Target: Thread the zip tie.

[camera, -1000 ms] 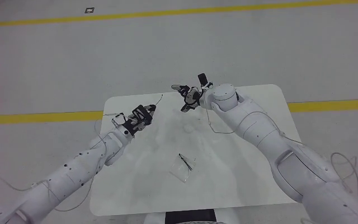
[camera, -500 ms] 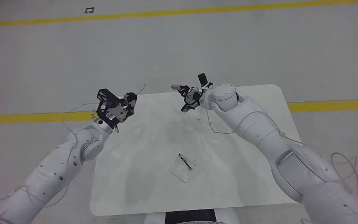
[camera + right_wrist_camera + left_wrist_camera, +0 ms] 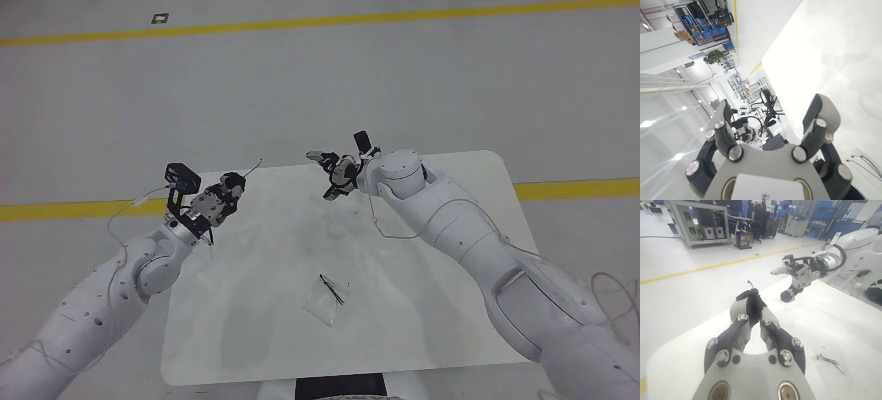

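My left gripper (image 3: 232, 183) hangs over the table's far left corner, shut on a thin black zip tie (image 3: 252, 166). In the left wrist view the tie's head end (image 3: 750, 284) pokes up past the closed fingertips (image 3: 753, 293). My right gripper (image 3: 325, 172) is held above the table's far edge, open, with nothing between its fingers. The left wrist view has it off to the side (image 3: 781, 283), a gap away from the tie. Its own view looks through the spread fingers (image 3: 770, 106) along the table edge.
The white table (image 3: 440, 300) carries several spare zip ties (image 3: 331, 290) on a clear bag near its middle, also seen as spare ties (image 3: 830, 362) and ties (image 3: 861, 162). A thin cable (image 3: 385, 228) runs along the right arm.
The left arm has swung from over the table out to its far left corner, carrying the zip tie, and its wrist has turned. The right arm has stayed still.
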